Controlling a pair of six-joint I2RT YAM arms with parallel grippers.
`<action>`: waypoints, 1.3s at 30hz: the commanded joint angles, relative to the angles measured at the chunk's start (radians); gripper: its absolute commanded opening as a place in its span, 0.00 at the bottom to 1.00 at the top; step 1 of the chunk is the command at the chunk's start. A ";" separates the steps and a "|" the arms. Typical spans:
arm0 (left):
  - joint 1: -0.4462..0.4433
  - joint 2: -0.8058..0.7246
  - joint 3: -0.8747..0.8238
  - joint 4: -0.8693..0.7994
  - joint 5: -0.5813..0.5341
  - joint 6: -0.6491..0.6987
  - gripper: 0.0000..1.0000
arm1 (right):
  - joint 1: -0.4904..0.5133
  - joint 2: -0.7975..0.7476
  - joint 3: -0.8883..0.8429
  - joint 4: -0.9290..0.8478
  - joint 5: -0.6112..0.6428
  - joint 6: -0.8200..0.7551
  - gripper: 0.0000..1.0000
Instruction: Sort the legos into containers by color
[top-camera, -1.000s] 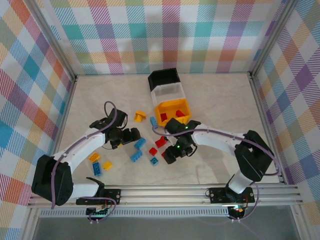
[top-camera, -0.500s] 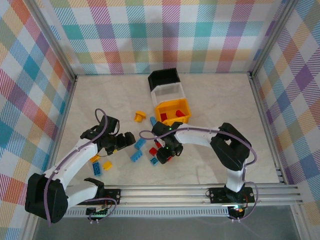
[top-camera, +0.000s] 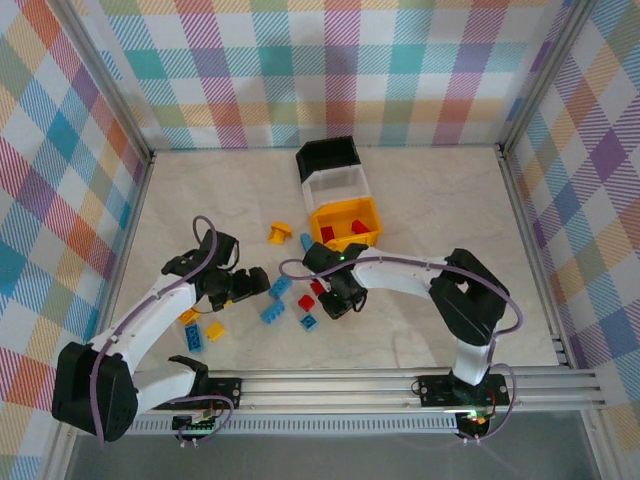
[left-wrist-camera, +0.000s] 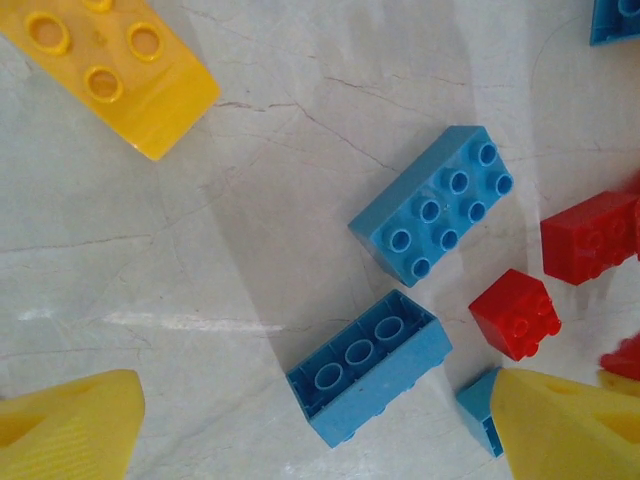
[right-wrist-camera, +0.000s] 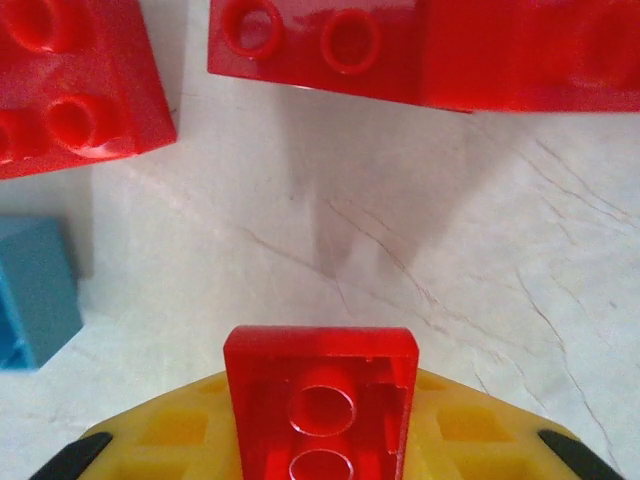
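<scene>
My right gripper (right-wrist-camera: 320, 425) is shut on a red lego (right-wrist-camera: 320, 390), held low over the table; in the top view it (top-camera: 340, 298) hovers just in front of the yellow-orange bin (top-camera: 372, 212), which holds red legos. Two more red legos (right-wrist-camera: 70, 90) (right-wrist-camera: 430, 50) lie ahead of it. My left gripper (left-wrist-camera: 320, 440) is open, its yellow fingers (left-wrist-camera: 60, 425) either side of an upside-down blue lego (left-wrist-camera: 368, 365). A studs-up blue lego (left-wrist-camera: 435, 205) lies beyond. The white bin (top-camera: 337, 185) and black bin (top-camera: 328, 155) continue the row.
Loose legos lie around: a yellow one (top-camera: 279, 233) and a blue one (top-camera: 306, 241) near the bins, blue ones (top-camera: 272, 312) (top-camera: 309, 321) in the middle, yellow and blue ones (top-camera: 194, 335) by the left arm. Checkered walls enclose the table.
The right arm swung left and folded in, then its gripper went down and closed on the red lego. The left gripper drew back to the left and is still moving.
</scene>
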 joint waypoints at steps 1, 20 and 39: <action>-0.074 0.034 0.087 -0.060 -0.048 0.104 0.90 | -0.030 -0.120 0.015 -0.066 0.001 0.036 0.29; -0.374 0.290 0.275 -0.046 -0.106 0.189 0.78 | -0.395 0.237 0.585 -0.187 -0.162 0.132 0.31; -0.485 0.527 0.390 -0.021 -0.125 0.211 0.61 | -0.405 -0.063 0.333 -0.183 -0.159 0.214 0.67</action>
